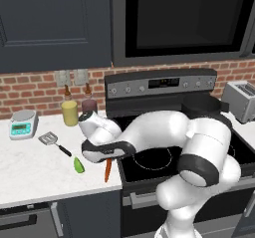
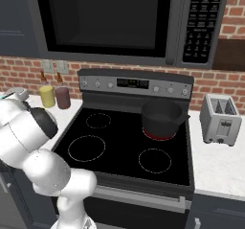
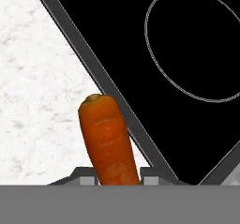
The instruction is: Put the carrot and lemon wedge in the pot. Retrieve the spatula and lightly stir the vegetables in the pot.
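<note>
The orange carrot (image 1: 107, 170) lies at the right end of the white counter (image 1: 35, 167), beside the stove's edge. My gripper (image 1: 107, 158) reaches down over its thick part. In the hand view the carrot (image 3: 108, 141) stands between my two fingertips (image 3: 86, 177), and the gripper (image 3: 118, 178) is shut on it. Just left of the carrot sits the lime-green lemon wedge (image 1: 78, 165). Further left lies the spatula (image 1: 49, 139), its black handle pointing toward the wedge. The black pot (image 1: 201, 105) sits on the stove's back right burner, and red shows under the pot (image 2: 161, 118).
A scale (image 1: 23, 122), a yellow bottle (image 1: 69, 111) and a dark red bottle (image 1: 89, 102) stand at the counter's back. A toaster (image 2: 220, 119) sits right of the stove. The black cooktop (image 2: 119, 146) has bare burners in front and at the left. A microwave hangs above.
</note>
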Motion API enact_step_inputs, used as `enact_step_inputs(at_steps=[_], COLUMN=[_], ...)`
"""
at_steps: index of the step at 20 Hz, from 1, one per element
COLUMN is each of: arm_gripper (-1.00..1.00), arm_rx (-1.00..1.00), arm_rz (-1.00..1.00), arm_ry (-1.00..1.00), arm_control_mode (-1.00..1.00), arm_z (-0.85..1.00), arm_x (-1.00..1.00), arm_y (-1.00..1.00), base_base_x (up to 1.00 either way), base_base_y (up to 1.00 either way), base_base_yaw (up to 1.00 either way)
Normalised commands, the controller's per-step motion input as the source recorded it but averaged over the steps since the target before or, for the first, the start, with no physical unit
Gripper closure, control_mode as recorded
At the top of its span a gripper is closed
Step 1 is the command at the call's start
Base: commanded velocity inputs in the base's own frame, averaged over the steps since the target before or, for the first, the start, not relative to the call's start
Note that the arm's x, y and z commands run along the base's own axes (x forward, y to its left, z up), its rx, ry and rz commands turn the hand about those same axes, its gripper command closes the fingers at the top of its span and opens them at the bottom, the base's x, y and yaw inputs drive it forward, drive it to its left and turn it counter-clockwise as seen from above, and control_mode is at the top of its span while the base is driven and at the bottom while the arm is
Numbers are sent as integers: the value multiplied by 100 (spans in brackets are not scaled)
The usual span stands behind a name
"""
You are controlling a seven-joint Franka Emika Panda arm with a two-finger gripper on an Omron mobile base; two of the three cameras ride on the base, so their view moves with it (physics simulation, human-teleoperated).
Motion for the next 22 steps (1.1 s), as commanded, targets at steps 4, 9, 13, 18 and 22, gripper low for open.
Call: enact_step_inputs(at_steps=[4,9,13,18,22], arm_gripper=[100,100,100,100,100], arm_rx=[1,0,0,0,-6], arm_rz=[0,-1,-5,-6,-4], arm_ry=[-22,-21,-13,-19,-24], arm_control_mode=[-100,-100,-100,-100,-100], arm_z=[100,100,92,71,50], arm_x=[-37,-15,0,0,0], arm_y=[-67,-76,-84,-94,-85], base_base_x=[0,0,0,0,0], base_base_y=[0,0,0,0,0], base_base_yaw=[0,0,0,0,0])
